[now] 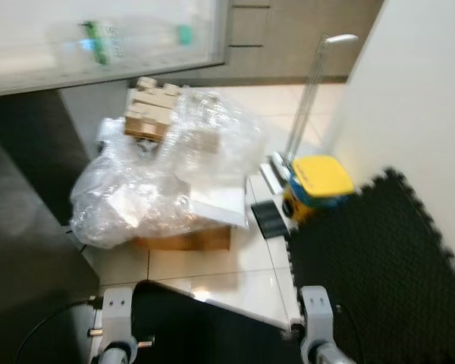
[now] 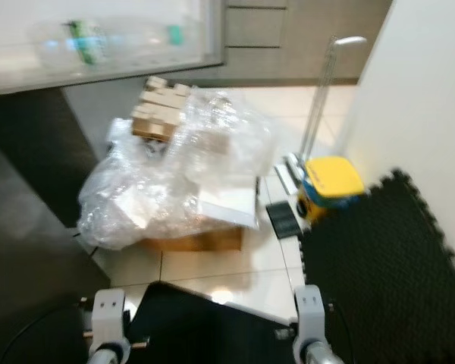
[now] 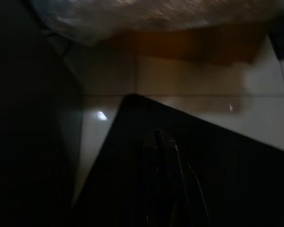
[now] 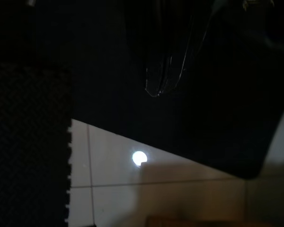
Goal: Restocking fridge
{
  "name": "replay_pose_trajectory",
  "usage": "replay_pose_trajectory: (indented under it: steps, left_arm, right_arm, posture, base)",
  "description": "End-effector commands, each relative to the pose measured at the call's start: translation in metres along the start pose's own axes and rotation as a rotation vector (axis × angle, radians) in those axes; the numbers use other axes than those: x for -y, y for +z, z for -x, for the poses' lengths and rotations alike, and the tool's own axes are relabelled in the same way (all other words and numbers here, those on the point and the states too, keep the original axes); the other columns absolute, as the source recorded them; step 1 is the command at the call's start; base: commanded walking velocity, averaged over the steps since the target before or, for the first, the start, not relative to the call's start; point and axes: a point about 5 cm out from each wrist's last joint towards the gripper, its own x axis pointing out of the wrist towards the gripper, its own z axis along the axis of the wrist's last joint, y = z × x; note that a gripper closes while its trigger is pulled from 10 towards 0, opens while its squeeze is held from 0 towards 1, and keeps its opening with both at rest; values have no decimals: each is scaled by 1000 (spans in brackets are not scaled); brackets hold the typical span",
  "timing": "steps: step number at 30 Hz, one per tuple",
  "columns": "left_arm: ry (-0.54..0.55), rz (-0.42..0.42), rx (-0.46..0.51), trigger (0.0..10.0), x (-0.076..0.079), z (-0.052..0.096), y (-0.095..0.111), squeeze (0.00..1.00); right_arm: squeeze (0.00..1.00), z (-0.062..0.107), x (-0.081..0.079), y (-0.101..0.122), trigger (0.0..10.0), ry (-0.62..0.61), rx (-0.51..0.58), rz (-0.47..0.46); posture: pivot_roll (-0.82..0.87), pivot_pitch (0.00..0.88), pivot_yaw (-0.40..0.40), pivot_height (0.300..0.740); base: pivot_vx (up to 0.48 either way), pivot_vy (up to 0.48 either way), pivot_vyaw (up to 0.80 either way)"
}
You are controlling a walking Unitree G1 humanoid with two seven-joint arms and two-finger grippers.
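A cardboard box point(image 1: 188, 240) stands on the tiled floor ahead, heaped with crumpled clear plastic wrap point(image 1: 148, 186). Tan cartons point(image 1: 150, 110) stick out of the wrap at its far side. Above them, at the upper left, is a pale fridge panel point(image 1: 30, 68) with a blurred clear bottle point(image 1: 129, 38), green-labelled and teal-capped. Both silver arms hang low at the bottom edge, left point(image 1: 117, 318) and right point(image 1: 316, 318). In the dark wrist views my left gripper point(image 3: 163, 142) and right gripper point(image 4: 163, 80) hang over a black surface above the tiles.
A yellow-topped tub and a folding trolley with a tall handle stand right of the box, against a white wall point(image 1: 409, 98). A black foam mat point(image 1: 379, 258) covers the floor on the right. Dark surfaces point(image 1: 23, 227) fill the left. Wooden cabinets point(image 1: 303, 38) stand behind.
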Motion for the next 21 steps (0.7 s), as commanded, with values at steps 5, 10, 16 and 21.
replay_pose_trajectory:
  steps: [5,10,16,21]
  left_arm:
    - [12,-15,-20,10000,-6,3,-5,0]
    - [14,-13,-16,10000,-6,2,-4,0]
    - [18,-14,-14,10000,-7,3,-5,0]
    - [18,-18,-18,10000,-7,4,-5,0]
  right_arm:
    - [0,-1,-8,-1,10000,23,-6,3]
    - [0,-2,-9,0,10000,26,-5,7]
    - [0,-2,-12,-1,10000,51,-6,32]
    - [0,-2,-12,-2,10000,43,-5,-2]
  posture:
    - [-51,77,-50,740]
    - [-48,76,-51,740]
    - [-50,76,-50,740]
    - [-52,76,-48,740]
  base:
    - [360,0,0]
    - [357,0,0]
    - [359,0,0]
    - [354,0,476]
